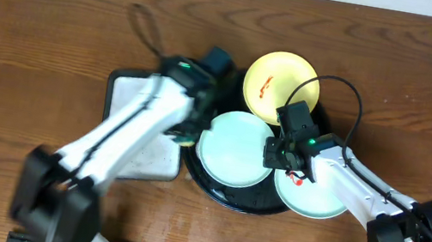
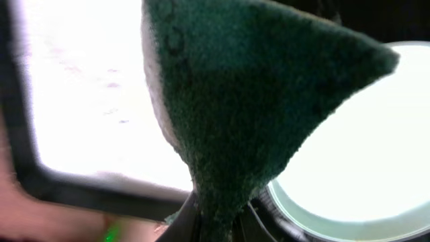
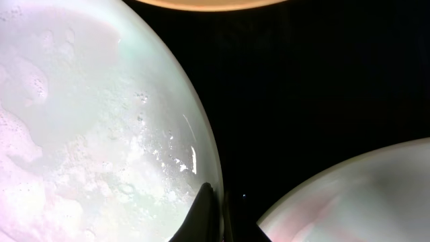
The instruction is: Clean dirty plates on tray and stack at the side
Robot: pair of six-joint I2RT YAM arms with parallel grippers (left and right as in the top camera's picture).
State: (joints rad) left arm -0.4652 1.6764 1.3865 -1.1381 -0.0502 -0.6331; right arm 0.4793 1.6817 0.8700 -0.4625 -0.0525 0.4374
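Note:
A yellow plate (image 1: 280, 88) with a red smear leans on the far rim of the large black dish (image 1: 226, 194). Two mint-green plates lie in the dish: one in the middle (image 1: 233, 150), and one on the right (image 1: 312, 199) with a red smear. My right gripper (image 1: 274, 154) is shut on the middle plate's right rim, which shows wet and soapy in the right wrist view (image 3: 87, 134). My left gripper (image 1: 186, 134) is shut on a dark green sponge (image 2: 248, 101) at that plate's left edge (image 2: 363, 148).
A white rectangular tray with a dark rim (image 1: 139, 139) lies left of the black dish, under my left arm, and shows in the left wrist view (image 2: 87, 87). A thin black cable loop (image 1: 148, 28) on my left arm sticks out above the wooden table.

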